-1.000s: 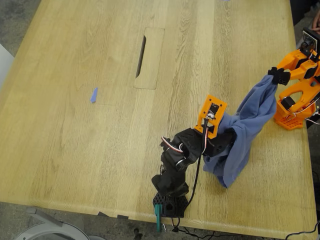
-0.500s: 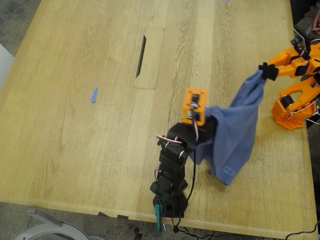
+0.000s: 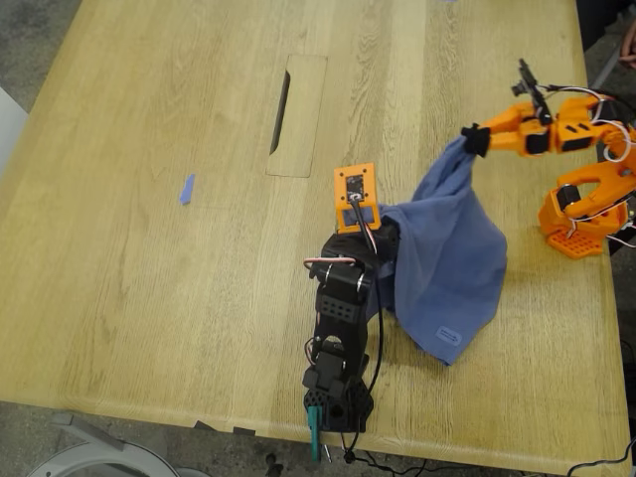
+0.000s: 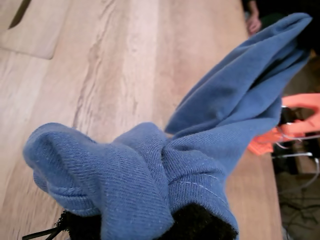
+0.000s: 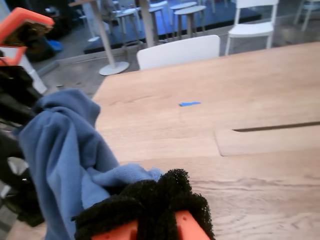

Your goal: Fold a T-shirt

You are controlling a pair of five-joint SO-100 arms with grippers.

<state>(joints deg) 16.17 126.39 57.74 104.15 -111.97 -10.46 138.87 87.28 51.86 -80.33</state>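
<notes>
The periwinkle-blue T-shirt [image 3: 447, 258] hangs stretched between my two grippers above the wooden table, its lower edge drooping to the tabletop near the front. My first gripper [image 3: 386, 227], on the black arm at the front centre, is shut on a bunched fold of the T-shirt [image 4: 150, 170], with its black pads [image 4: 200, 225] just showing under the cloth. My second gripper [image 3: 475, 139], on the orange arm at the exterior view's right, is shut on another corner of the T-shirt [image 5: 60, 145], held between black foam pads [image 5: 150, 200]. A small pale print shows near the shirt's lower corner.
A tiny blue scrap [image 3: 187, 189] lies on the table at the exterior view's left and shows in the second wrist view [image 5: 190, 104]. A cable slot [image 3: 281, 111] cuts the table's middle. The orange arm's base [image 3: 581, 224] stands at the right edge. White chairs [image 5: 180, 50] stand beyond the table.
My second gripper has swung toward the exterior view's left and farther out with its corner. My first gripper has also shifted left. The shirt now hangs spread wider between them.
</notes>
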